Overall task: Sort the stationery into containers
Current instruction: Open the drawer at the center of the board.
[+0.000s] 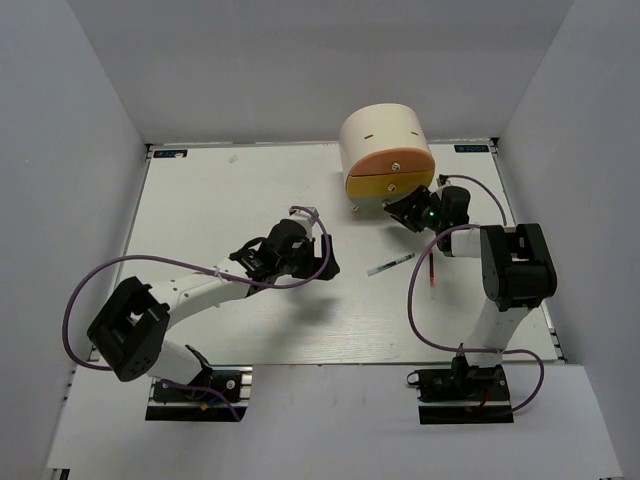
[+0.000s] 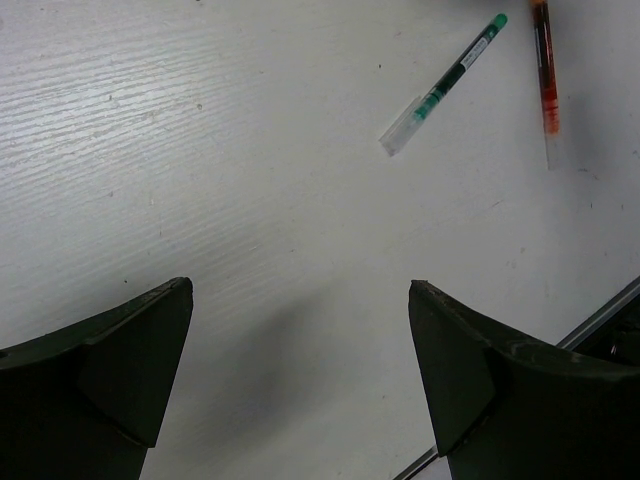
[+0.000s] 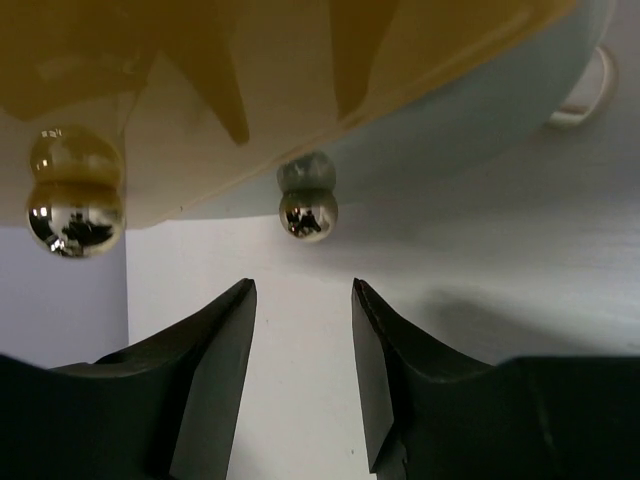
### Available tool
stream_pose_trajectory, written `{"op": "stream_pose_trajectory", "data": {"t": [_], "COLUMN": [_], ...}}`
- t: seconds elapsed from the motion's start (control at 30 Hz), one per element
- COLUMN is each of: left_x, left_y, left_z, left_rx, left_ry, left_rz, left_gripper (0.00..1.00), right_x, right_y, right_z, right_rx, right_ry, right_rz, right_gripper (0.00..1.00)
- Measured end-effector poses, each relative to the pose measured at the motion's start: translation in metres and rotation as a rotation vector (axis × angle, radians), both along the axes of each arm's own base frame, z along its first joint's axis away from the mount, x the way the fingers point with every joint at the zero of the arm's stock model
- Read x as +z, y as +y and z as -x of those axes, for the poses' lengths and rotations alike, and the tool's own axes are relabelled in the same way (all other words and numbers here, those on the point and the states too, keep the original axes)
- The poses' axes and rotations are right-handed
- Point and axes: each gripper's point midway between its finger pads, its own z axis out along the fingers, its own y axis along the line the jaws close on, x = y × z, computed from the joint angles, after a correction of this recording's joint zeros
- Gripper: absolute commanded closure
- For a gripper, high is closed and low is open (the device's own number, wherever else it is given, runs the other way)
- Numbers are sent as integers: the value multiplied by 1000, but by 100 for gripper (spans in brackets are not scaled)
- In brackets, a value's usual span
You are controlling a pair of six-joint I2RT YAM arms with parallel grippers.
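Overhead and left wrist — common green pen point(image 1: 391, 264)

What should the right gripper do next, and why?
Probably ease the right gripper forward until its jaws straddle the silver knob on the pale green drawer, then close. The jaws stand open with nothing in them, and the knob sits just ahead of the gap, not yet inside it.
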Motion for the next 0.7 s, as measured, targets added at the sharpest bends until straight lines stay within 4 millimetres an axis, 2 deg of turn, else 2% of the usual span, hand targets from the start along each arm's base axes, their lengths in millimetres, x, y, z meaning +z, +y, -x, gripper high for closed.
{"op": "stream_pose_trajectory", "data": {"t": [0.33,0.57,0.7], "left_x": [-8,-9,-8], "left_y": [-1,0,-1], "left_z": [-1,0,0], "left_rx": [1,1,2], "left_ry": [24,30,30], "left_rz": [-20,-26,-26], "left_gripper": [2,2,2], "right_x": [4,-3,-5], "right_y": [3,4,4], "right_z": [-25,-32,-32], "right_rx": [-5,-6,-6], "right_ry": [-23,-16,-14], "right_rz": [-21,-22,-24], "right_gripper": [51,51,58]}}
